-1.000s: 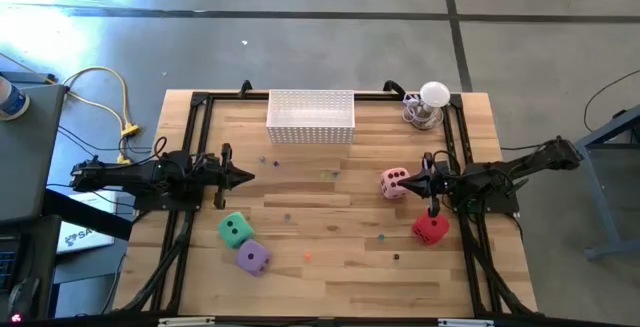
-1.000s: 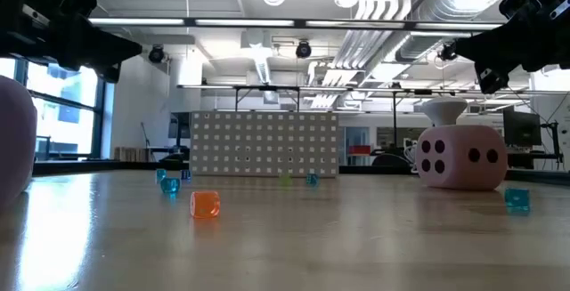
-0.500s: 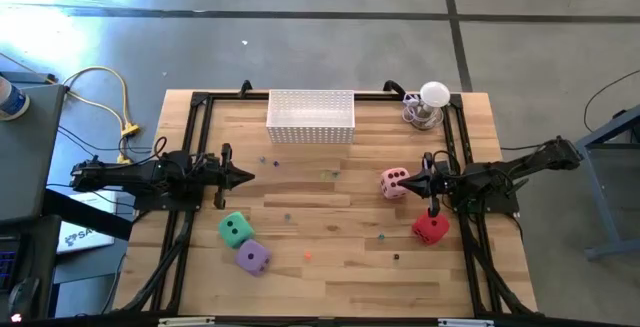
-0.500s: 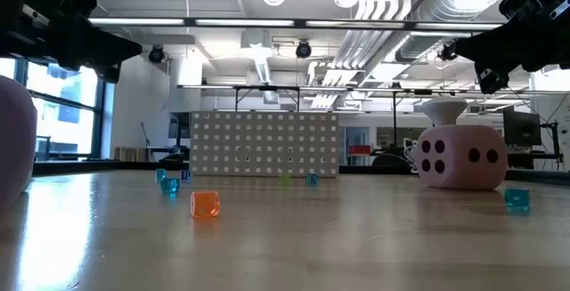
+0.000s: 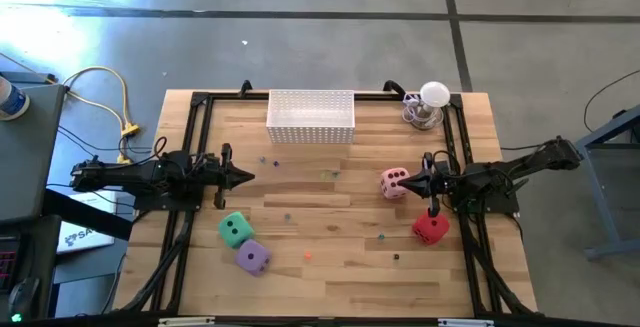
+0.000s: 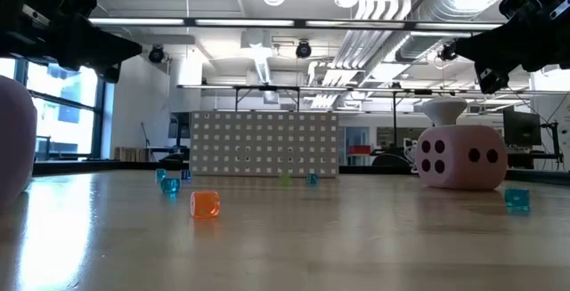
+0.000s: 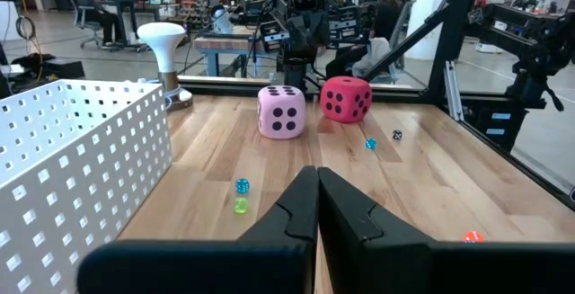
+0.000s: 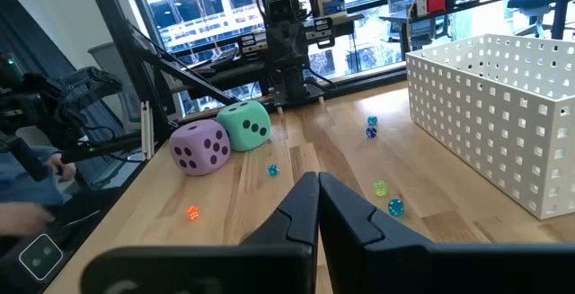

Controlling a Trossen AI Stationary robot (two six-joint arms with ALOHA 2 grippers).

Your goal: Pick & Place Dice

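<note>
Four soft dice rest on the wooden table. The pink die (image 5: 394, 182) and red die (image 5: 431, 228) sit on the right; both show in the left wrist view as pink die (image 7: 281, 111) and red die (image 7: 346, 98). The green die (image 5: 235, 229) and purple die (image 5: 252, 256) lie near the left front, seen also as green die (image 8: 244, 125) and purple die (image 8: 200, 146). My left gripper (image 5: 248, 176) hovers shut at the left, above the table. My right gripper (image 5: 414, 179) hovers shut above the pink die, apart from it.
A white perforated basket (image 5: 311, 116) stands at the far edge, middle. A white mushroom-shaped lamp (image 5: 429, 102) stands at the far right corner. Tiny coloured specks (image 6: 205, 204) lie scattered across the middle of the table. Black frame rails (image 5: 190, 147) run along both sides.
</note>
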